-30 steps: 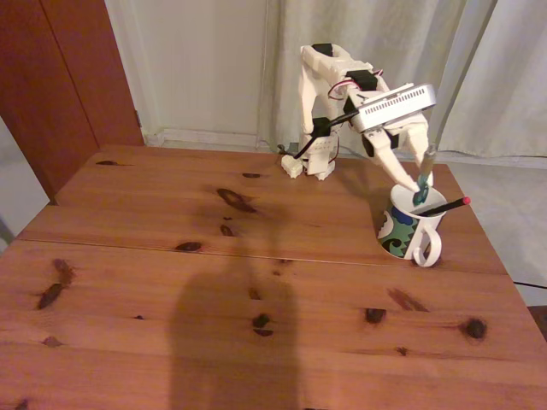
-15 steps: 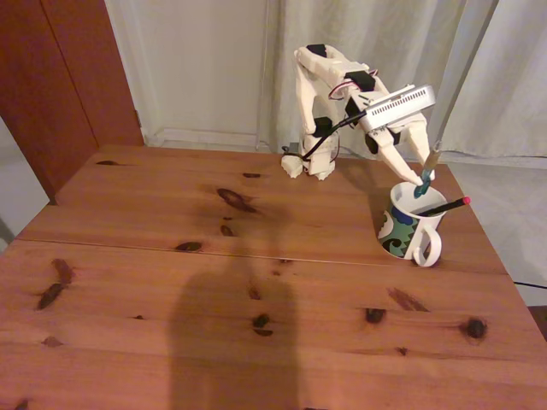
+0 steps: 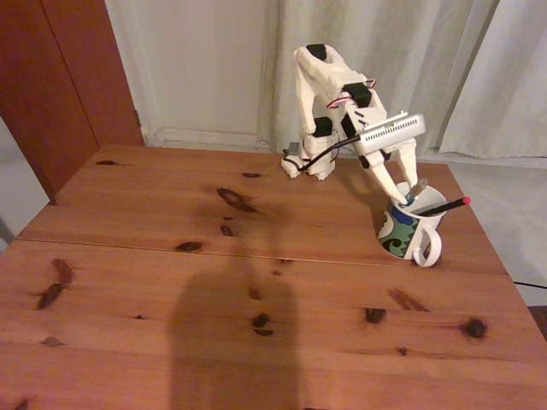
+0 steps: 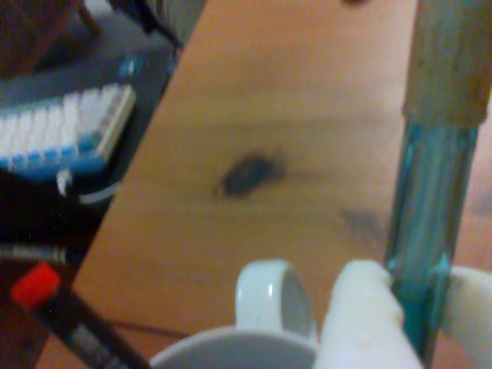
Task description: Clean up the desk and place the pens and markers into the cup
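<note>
Counted one cup (image 3: 402,229), white with a green, blue and black pattern, standing upright near the right edge of the desk (image 3: 214,282) in the fixed view, handle turned toward the camera. Counted two pens: a thin black pen (image 3: 444,207) with a red tip, resting in the cup and slanting out over its right rim, and a teal pen (image 3: 408,198) pinched in the gripper (image 3: 406,199). Saw no third stick; could not tell whether anything else lay inside the cup.

Found the gripper closed on the teal pen, fingertips right at the cup's mouth. In the wrist view, showed the white fingers (image 4: 360,315) clamped on either side of the teal pen (image 4: 427,223), the pen upright with a tan upper section, the cup's handle (image 4: 270,296) and rim just beside them, and the black pen's red end (image 4: 34,283) at lower left. Beyond the desk edge there, made out a white and blue keyboard (image 4: 61,131) lower down.

Compared with a second ago: gripper lower and shifted slightly left, fingertips down at the rim instead of above it; teal pen sunk deeper, far less of it standing over the cup. Cup and black pen unmoved.
</note>
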Available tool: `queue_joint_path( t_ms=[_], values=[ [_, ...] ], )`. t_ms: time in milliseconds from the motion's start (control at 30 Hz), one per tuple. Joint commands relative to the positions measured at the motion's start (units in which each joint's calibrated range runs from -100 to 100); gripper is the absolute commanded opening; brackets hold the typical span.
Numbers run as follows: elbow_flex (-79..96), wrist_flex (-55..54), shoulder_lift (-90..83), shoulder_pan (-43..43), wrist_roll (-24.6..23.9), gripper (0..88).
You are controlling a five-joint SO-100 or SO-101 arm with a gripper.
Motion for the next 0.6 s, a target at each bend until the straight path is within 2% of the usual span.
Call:
queue_joint_path(
  t_ms=[0,167,333,567],
  values=[
    [0.54,-1.9,-2.72,-0.7,-0.19,0.8],
    [-0.36,-2.59,-2.81,-1.26,-0.19,0.8],
    [0.54,-8.61,-2.89,-1.26,-0.19,0.8],
    [2.17,-8.87,-2.89,-1.26,-0.19,0.8]
  ],
)
